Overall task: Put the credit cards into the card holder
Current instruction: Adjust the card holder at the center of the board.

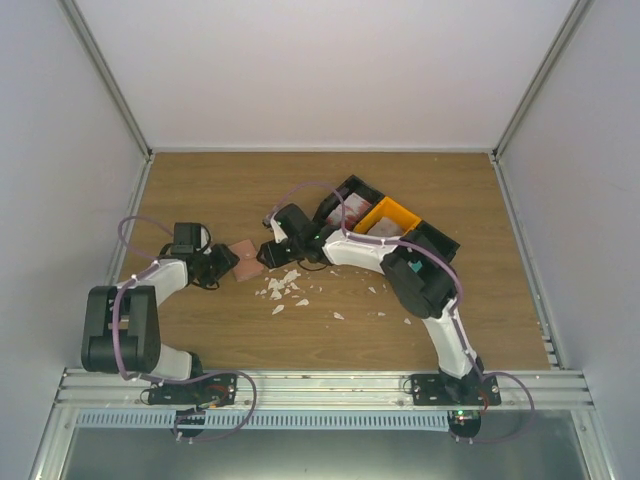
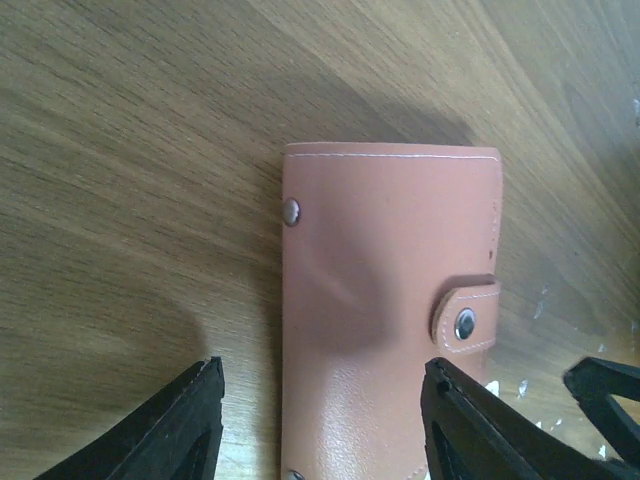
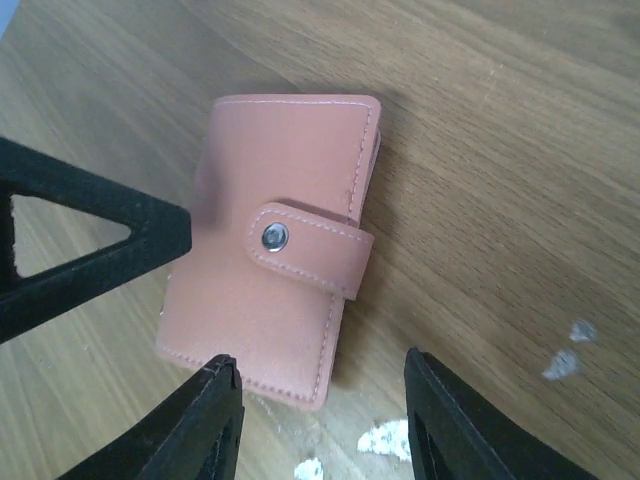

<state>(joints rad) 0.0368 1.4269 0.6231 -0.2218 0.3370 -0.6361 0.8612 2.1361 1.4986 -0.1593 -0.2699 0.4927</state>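
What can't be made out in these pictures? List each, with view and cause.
- card holder inside: both wrist views, closed, strap snapped.
- card holder's near end: left wrist view, cut by bottom edge.
- bins' contents: top view, too small, partly behind right arm.

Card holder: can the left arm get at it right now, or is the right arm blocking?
Probably yes. The left pincer hangs over the closed card holder, jaws open, with nothing between them. The right pincer hovers at the holder from the opposite side, close enough that the two might clash.
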